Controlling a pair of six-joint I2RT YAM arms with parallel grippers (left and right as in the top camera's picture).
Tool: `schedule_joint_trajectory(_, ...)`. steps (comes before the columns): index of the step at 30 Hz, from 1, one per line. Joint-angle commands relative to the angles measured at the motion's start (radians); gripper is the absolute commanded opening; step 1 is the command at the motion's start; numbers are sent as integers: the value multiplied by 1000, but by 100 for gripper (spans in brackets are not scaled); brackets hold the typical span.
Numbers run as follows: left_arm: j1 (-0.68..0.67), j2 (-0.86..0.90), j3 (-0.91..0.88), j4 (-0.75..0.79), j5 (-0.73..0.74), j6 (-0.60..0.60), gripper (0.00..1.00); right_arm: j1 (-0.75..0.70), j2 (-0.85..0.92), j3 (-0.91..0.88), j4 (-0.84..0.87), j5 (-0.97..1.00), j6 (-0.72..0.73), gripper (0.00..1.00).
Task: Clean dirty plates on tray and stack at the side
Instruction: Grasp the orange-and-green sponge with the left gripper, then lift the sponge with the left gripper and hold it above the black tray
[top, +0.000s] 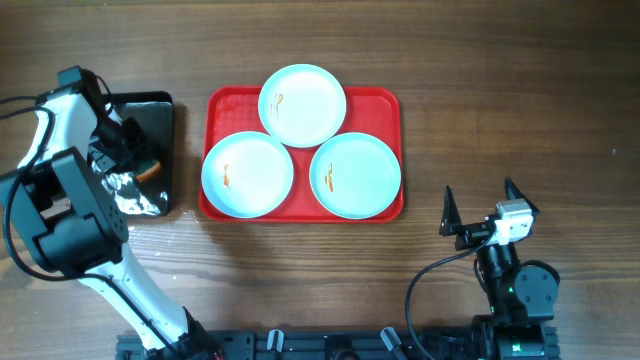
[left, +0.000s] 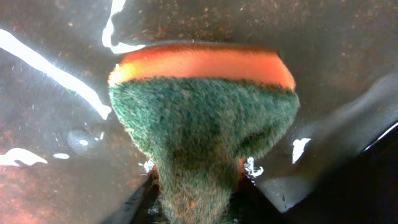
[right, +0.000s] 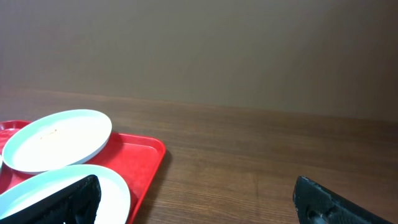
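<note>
Three pale mint-white plates lie on the red tray: one at the back middle, one front left, one front right. Each carries small orange smears. My left gripper is down over the glossy black tray at the left, shut on a green-and-orange sponge that presses on the wet black surface. My right gripper is open and empty above bare table, right of the red tray. The right wrist view shows two plates and the red tray's corner.
The black tray is wet with shiny water streaks. The left arm's body covers the table's left front. Bare wooden table lies right of the red tray and in front of it.
</note>
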Motion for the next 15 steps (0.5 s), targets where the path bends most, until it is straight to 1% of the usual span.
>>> schedule_joint_trajectory(1,0,14,0,-3,0,7,4,-6,-5,-1,5,10,-9,100)
schedule_joint_trajectory(3,1,13,0,5,-7,7,4,-6,-5,-1,5,10,-9,100)
schedule_joint_trajectory(4,2,13,2,6,-19,7,15,-6,-5,-1,5,10,-9,100)
schedule_joint_trajectory(5,4,13,3,10,-23,7,75,-6,-5,-1,5,10,-9,100)
schedule_joint_trajectory(6,5,13,3,21,-23,7,100,-6,-5,-1,5,10,-9,100)
schedule_joint_trajectory(14,5,13,3,150,-34,7,100,-6,-5,-1,5,10,-9,100)
schedule_joint_trajectory(15,5,13,3,164,-34,7,91,-6,-5,-1,5,10,-9,100)
